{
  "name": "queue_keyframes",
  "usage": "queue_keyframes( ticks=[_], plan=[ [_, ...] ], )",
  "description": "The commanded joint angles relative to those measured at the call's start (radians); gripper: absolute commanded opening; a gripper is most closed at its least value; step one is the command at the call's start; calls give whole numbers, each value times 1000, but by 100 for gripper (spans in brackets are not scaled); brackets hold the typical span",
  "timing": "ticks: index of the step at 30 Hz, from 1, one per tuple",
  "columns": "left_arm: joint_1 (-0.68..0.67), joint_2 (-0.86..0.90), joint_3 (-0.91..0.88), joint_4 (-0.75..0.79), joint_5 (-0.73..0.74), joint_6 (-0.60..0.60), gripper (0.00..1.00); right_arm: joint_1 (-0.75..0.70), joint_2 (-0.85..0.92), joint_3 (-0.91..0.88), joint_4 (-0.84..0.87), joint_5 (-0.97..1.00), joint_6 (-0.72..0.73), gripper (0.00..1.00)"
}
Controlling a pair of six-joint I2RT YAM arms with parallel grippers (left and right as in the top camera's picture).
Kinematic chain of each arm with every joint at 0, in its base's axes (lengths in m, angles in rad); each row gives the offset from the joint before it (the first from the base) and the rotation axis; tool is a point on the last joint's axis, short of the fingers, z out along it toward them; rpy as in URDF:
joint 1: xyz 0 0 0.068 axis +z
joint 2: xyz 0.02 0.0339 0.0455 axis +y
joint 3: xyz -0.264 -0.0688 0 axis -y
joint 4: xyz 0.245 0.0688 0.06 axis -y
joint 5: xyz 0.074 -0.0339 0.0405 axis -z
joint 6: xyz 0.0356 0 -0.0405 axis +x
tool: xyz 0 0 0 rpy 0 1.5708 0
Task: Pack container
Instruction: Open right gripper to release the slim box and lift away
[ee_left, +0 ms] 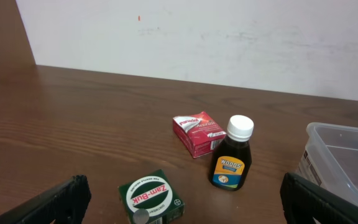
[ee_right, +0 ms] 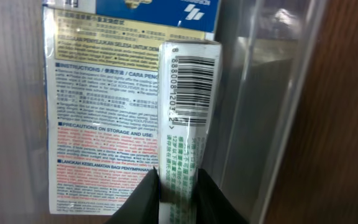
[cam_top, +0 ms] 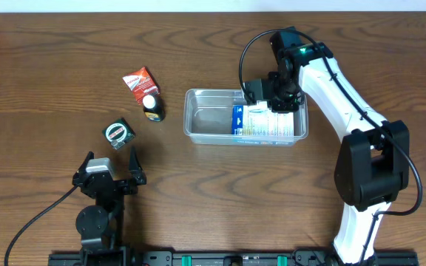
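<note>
Plastic this thin suggests the container [cam_top: 207, 118] is light, springy in its walls and slick on the wood, so expect it to skate if you nudge the rim. If you need to steady it, take the bare short wall at its 9 o'clock end, where nothing is packed. It sits just off table centre toward 2 o'clock, its long side running 9 to 3. A flat printed packet [ee_right: 104, 112] lies on the floor of its 3 o'clock half.

Your right gripper [ee_right: 179, 190] hangs over that half with its jaws nearly together. They pinch a slim barcoded carton [ee_right: 188, 106] by its narrow edge. The carton stands on edge above the packet, close to the clear wall; you cannot tell whether it touches the packet. It looks stiff but light, and a hard pinch may dent it.

Your left gripper [cam_top: 111, 159] sits at 7 o'clock, jaws spread wide with nothing between them. Outside the tub, toward 9 and 10 o'clock from it, are a green Zam-Buk box [cam_top: 118, 131], a dark white-capped bottle [cam_top: 152, 107] and a red box [cam_top: 139, 80].
</note>
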Motion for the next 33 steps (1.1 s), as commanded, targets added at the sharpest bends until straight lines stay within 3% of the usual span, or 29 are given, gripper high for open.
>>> queue_keyframes(
  ticks=[1, 12, 17, 33],
  plan=[
    [5, -5, -16, -38, -1, 10, 98, -13, 0, -8, 6, -7, 25, 18],
    [5, -5, -16, -38, 0, 10, 98, -19, 4, -8, 6, -7, 32, 18],
    [5, -5, -16, -38, 0, 10, 98, -27, 5, -8, 7, -6, 32, 31],
    [5, -5, -16, -38, 0, 10, 98, -11, -60, 11, 11, -5, 39, 45]
  ],
)
